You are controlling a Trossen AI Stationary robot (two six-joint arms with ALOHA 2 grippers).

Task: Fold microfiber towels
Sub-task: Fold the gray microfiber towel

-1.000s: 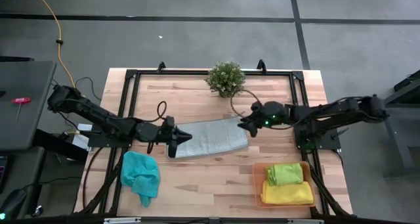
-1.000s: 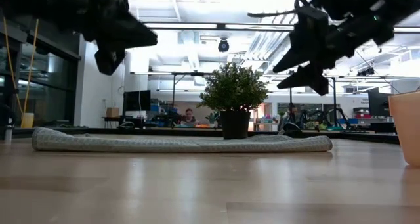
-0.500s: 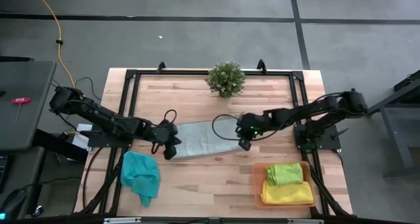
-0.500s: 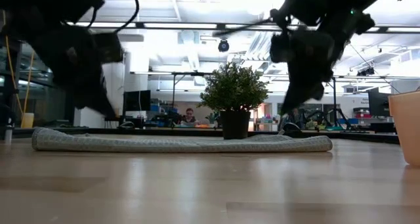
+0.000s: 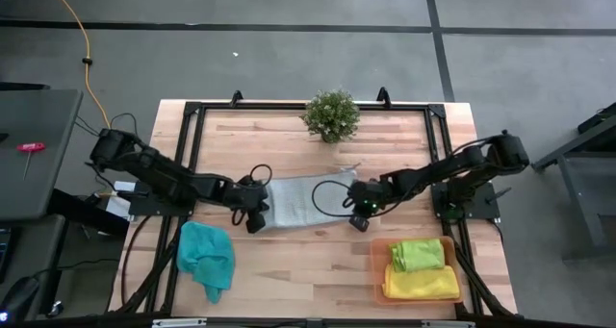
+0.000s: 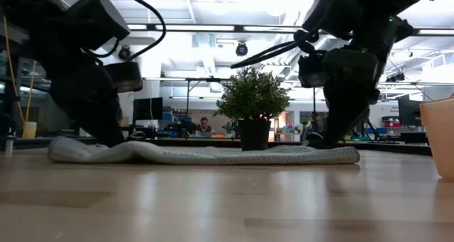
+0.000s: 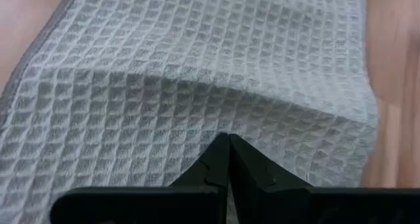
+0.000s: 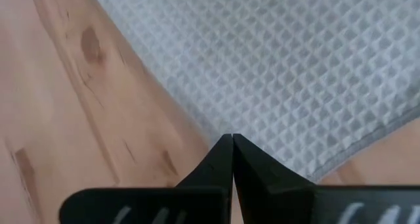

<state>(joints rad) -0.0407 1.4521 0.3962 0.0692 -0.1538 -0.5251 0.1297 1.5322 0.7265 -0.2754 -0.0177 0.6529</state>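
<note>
Grey towel [image 5: 300,201], both near corners hidden under closed hands [image 5: 252,219] [image 5: 360,218]

No lettering, label, brand mark or number can be read in any view; the grey towel [image 5: 298,201], the orange tray [image 5: 377,270] and the wooden tabletop [image 5: 308,261] carry no print; distant fixtures in the room behind the plant [image 6: 252,100] are too small to read.
</note>
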